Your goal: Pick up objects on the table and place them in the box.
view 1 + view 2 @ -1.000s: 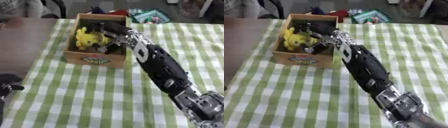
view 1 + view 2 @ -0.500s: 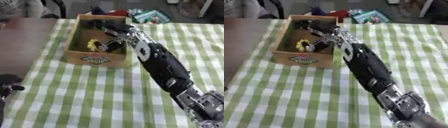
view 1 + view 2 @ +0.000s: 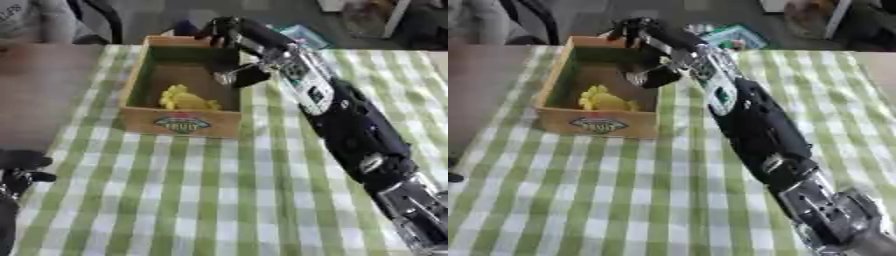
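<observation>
The right hand (image 3: 229, 31) is held curled and empty above the box (image 3: 182, 122); a yellow toy (image 3: 185, 99) is seen lying below it.

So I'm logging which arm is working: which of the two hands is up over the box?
The right hand, reaching over the far rim of the box with the yellow toy inside. The left hand sits idle at the lower left corner.
</observation>
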`<act>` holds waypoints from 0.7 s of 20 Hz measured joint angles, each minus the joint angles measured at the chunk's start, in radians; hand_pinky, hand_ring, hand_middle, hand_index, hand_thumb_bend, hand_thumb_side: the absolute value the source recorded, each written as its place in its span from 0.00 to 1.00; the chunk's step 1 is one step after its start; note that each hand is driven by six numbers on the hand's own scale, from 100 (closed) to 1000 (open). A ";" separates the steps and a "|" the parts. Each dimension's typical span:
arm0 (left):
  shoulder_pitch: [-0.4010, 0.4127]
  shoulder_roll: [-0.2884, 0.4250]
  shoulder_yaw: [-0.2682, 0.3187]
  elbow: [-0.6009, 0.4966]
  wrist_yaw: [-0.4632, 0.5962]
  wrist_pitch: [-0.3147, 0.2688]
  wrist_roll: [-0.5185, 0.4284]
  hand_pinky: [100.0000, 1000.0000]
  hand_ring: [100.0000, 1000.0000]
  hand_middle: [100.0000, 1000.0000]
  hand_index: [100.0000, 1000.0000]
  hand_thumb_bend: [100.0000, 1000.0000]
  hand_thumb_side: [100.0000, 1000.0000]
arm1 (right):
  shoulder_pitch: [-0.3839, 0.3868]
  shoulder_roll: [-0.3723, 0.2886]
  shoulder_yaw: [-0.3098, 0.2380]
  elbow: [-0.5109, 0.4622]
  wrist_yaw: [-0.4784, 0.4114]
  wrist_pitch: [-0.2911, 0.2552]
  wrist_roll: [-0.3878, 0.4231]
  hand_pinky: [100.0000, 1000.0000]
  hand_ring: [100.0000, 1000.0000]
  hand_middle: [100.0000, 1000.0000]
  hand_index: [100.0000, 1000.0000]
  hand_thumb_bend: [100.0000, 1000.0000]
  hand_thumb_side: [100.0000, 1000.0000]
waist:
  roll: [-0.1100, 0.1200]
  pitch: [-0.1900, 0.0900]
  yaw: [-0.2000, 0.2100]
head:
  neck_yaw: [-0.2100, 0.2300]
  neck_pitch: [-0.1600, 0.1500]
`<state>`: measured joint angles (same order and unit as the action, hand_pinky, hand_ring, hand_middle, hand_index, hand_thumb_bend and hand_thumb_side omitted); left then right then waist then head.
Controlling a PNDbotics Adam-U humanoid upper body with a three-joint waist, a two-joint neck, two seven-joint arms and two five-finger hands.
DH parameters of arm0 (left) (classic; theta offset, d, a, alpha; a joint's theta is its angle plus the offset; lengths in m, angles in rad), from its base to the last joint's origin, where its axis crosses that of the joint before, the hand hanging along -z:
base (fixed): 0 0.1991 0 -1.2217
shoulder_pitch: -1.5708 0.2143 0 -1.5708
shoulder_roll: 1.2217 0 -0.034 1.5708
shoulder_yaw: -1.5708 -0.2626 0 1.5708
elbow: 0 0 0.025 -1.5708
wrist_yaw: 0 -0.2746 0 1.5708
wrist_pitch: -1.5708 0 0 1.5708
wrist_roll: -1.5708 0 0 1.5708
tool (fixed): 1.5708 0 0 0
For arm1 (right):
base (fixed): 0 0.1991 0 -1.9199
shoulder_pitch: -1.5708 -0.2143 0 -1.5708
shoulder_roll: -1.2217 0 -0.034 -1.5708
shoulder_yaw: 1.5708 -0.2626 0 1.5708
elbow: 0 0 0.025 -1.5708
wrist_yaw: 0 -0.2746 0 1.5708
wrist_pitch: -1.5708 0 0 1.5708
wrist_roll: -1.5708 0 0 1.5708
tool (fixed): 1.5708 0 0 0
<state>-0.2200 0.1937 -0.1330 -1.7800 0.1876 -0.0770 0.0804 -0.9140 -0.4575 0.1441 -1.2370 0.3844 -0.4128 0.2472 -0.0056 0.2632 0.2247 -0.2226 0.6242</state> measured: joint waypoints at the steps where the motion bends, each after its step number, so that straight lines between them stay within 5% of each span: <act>1: 0.001 0.000 0.003 0.000 -0.001 -0.001 0.004 0.50 0.60 0.53 0.46 0.00 0.66 | 0.029 -0.013 -0.008 -0.039 -0.066 0.024 0.000 0.46 0.58 0.64 0.75 0.00 0.37 | 0.000 -0.001 -0.011 | 0.008 0.000; 8: 0.012 0.000 0.026 0.002 -0.008 -0.007 0.027 0.50 0.60 0.53 0.46 0.00 0.67 | 0.280 -0.064 -0.097 -0.332 -0.503 0.206 -0.019 0.41 0.54 0.59 0.72 0.00 0.41 | 0.004 -0.001 -0.067 | 0.054 0.001; 14: 0.019 0.000 0.038 0.007 -0.013 -0.010 0.041 0.50 0.60 0.53 0.46 0.00 0.67 | 0.480 -0.041 -0.192 -0.488 -0.655 0.318 -0.054 0.41 0.53 0.58 0.71 0.00 0.43 | 0.007 0.003 -0.091 | 0.079 0.001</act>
<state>-0.2013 0.1942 -0.0950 -1.7732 0.1751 -0.0870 0.1210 -0.4336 -0.4990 -0.0482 -1.7254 -0.2701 -0.0948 0.1937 0.0012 0.2661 0.1336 -0.1439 0.6251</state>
